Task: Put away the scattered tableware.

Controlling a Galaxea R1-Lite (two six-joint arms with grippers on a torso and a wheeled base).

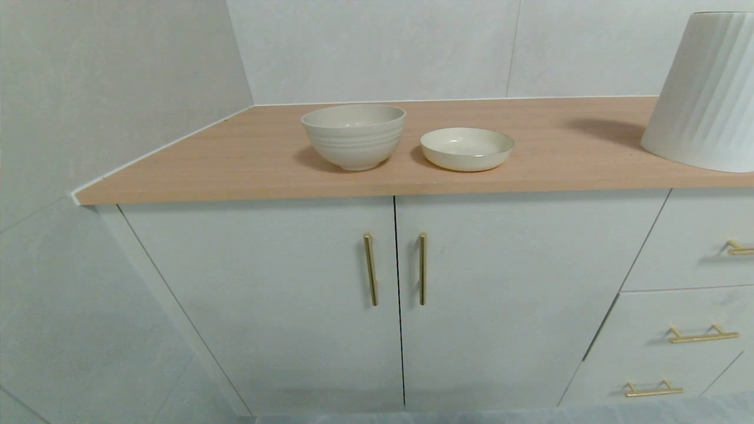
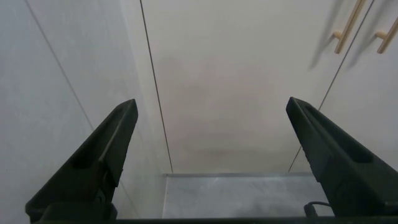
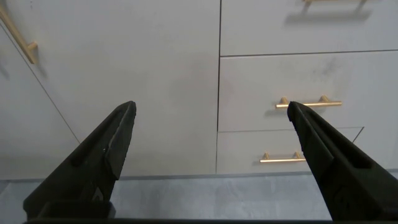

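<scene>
A deep cream ribbed bowl (image 1: 354,135) stands on the wooden countertop (image 1: 247,159), with a shallow cream dish (image 1: 467,148) just to its right, a small gap between them. My left gripper (image 2: 211,107) hangs open, low in front of the white cabinet door (image 2: 242,87), nothing between its fingers. My right gripper (image 3: 211,107) is likewise open and holds nothing, facing the drawer fronts (image 3: 298,87) near the floor.
Below the counter are two shut cabinet doors with gold bar handles (image 1: 370,269) (image 1: 422,268). Drawers with gold handles (image 1: 703,336) stand to the right. A large white ribbed lampshade-like object (image 1: 707,94) sits at the counter's right end. A tiled wall closes the left side.
</scene>
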